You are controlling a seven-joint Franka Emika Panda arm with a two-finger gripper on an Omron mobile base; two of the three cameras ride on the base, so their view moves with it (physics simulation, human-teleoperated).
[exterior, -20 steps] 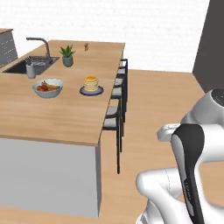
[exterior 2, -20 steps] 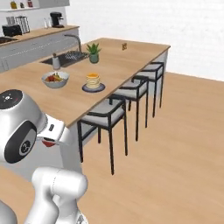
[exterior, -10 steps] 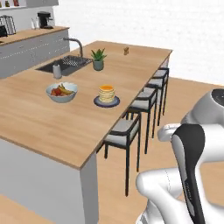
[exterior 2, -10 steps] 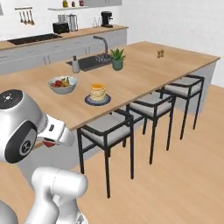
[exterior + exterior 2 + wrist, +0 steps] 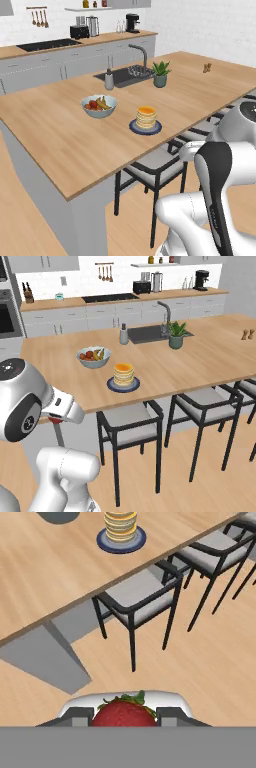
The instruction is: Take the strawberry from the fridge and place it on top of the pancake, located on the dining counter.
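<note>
Now that the base has swung round, the light-wood tabletop stands nearer, so placement is close. Jaws are clamped on the small dark-red strawberry, held low beside the grey-seated black chair, well apart from the golden pancake stack.

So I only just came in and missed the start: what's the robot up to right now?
The gripper is shut on a strawberry, seen between its fingertips in the hand view. The robot is out on the floor beside the dining counter, on its stool side. The pancake sits on its plate near the counter's edge, with nothing on top yet.
</note>
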